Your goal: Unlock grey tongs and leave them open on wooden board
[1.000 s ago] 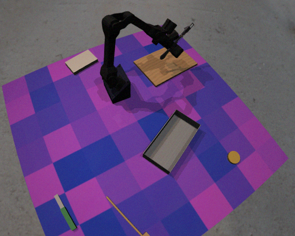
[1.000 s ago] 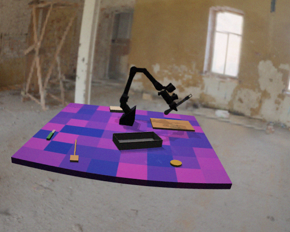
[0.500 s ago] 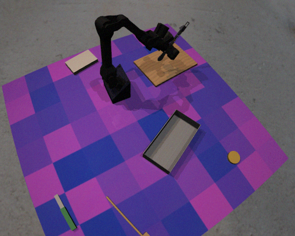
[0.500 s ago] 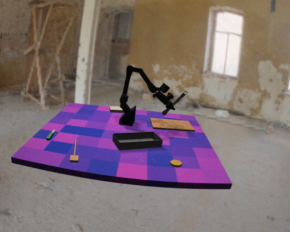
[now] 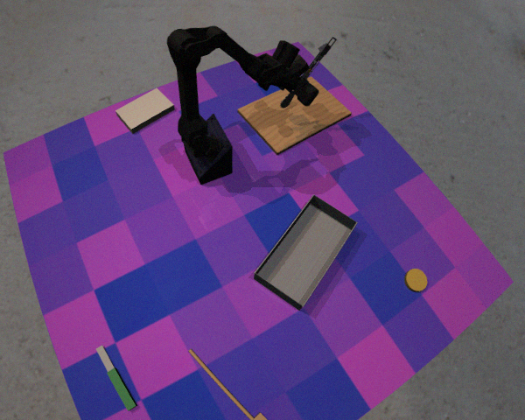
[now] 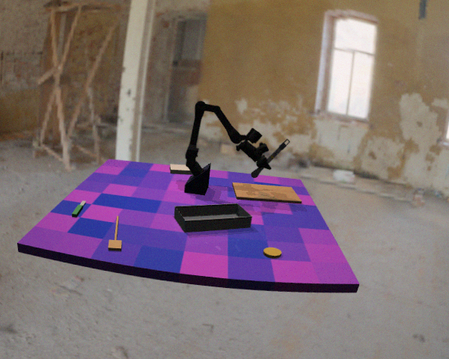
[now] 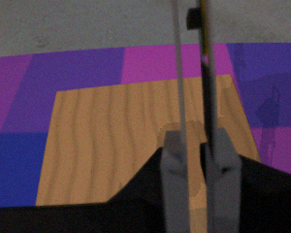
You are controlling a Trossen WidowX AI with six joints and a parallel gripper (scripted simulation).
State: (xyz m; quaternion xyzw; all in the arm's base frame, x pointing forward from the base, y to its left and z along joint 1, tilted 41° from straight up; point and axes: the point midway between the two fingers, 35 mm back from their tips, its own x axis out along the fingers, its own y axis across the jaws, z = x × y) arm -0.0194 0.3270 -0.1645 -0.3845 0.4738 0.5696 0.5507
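Tongs point(image 7: 194, 83) clamped in gripper point(image 7: 202, 160); wrist view alone shows arms apparently parallel.

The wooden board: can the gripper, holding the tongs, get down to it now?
Probably yes. The gripper, shut on the tongs, hangs above the wooden board, with nothing visible between them.

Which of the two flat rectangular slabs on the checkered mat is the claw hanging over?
The wooden board, orange-brown with visible grain. The gripper, clamped on the grey tongs, hangs above it. The pale cream slab lies apart, on the other side of the arm's base.
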